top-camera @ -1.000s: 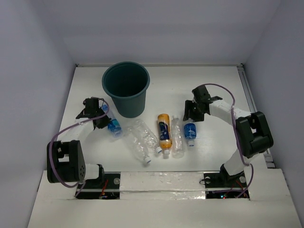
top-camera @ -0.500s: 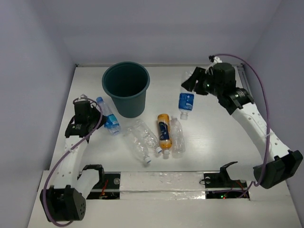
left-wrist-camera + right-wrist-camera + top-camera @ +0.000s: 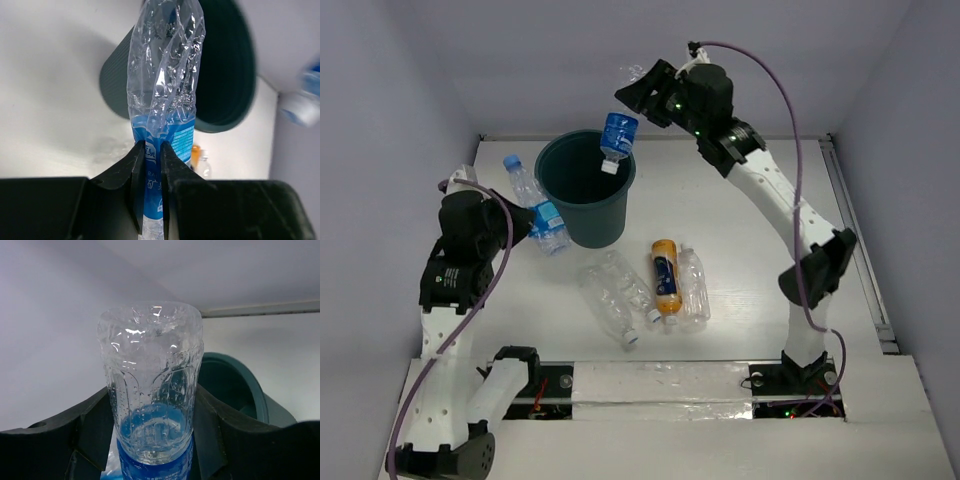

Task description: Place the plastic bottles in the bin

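The dark teal bin (image 3: 585,187) stands at the back left of the table. My right gripper (image 3: 638,92) is shut on a blue-labelled clear bottle (image 3: 617,133) that hangs cap down over the bin's rim; its base fills the right wrist view (image 3: 151,385), with the bin (image 3: 235,385) behind. My left gripper (image 3: 520,222) is shut on a second blue-labelled crinkled bottle (image 3: 535,205), held in the air left of the bin; it is squeezed flat between the fingers (image 3: 150,130). An orange bottle (image 3: 666,274) and three clear bottles (image 3: 610,298) lie on the table.
White walls close in the table on the left, back and right. A rail (image 3: 855,235) runs along the right edge. The lying bottles sit in a row in front of the bin, with a clear one (image 3: 692,288) right of the orange one.
Both arms have lifted their bottles off the table. The right arm has swung left and up, carrying its bottle over the bin. The left arm has risen with its bottle beside the bin.
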Robot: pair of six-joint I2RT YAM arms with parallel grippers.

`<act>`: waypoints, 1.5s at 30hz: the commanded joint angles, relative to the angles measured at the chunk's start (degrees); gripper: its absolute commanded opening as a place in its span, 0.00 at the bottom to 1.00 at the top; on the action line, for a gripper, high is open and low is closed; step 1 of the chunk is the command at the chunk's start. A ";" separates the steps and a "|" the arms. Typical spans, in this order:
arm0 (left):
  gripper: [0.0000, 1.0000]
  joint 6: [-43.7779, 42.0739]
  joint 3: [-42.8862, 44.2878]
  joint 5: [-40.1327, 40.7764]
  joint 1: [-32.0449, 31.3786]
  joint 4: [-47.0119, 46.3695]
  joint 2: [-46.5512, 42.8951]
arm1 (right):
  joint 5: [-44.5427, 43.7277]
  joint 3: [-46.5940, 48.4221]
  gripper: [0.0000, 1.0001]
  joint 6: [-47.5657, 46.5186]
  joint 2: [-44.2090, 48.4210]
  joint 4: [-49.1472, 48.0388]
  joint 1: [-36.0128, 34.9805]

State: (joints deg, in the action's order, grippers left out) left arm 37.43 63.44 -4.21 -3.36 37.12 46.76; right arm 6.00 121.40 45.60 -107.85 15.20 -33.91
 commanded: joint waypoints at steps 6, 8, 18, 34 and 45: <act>0.00 0.10 18.37 3.59 -1.92 -0.91 7.63 | -9.52 17.11 0.57 2.39 -13.61 2.82 -2.65; 0.00 0.01 21.97 4.72 -2.53 -3.27 10.44 | -10.04 16.15 0.68 1.07 -13.53 2.64 -3.26; 0.00 -3.50 30.34 15.09 -7.27 -14.34 23.80 | -9.25 9.12 0.96 -5.08 -5.19 2.37 -3.27; 0.35 -15.72 19.18 34.18 -20.02 -31.68 33.22 | -11.89 -52.84 0.33 -15.37 32.70 2.10 -3.27; 0.83 -11.51 25.23 31.29 -21.08 -18.95 26.72 | -13.82 -66.03 0.81 -12.65 32.44 7.65 -3.27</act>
State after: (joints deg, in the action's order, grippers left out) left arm 23.53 83.22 28.12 -24.05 13.85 78.96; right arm -5.32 56.23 32.40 -76.49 22.24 -36.84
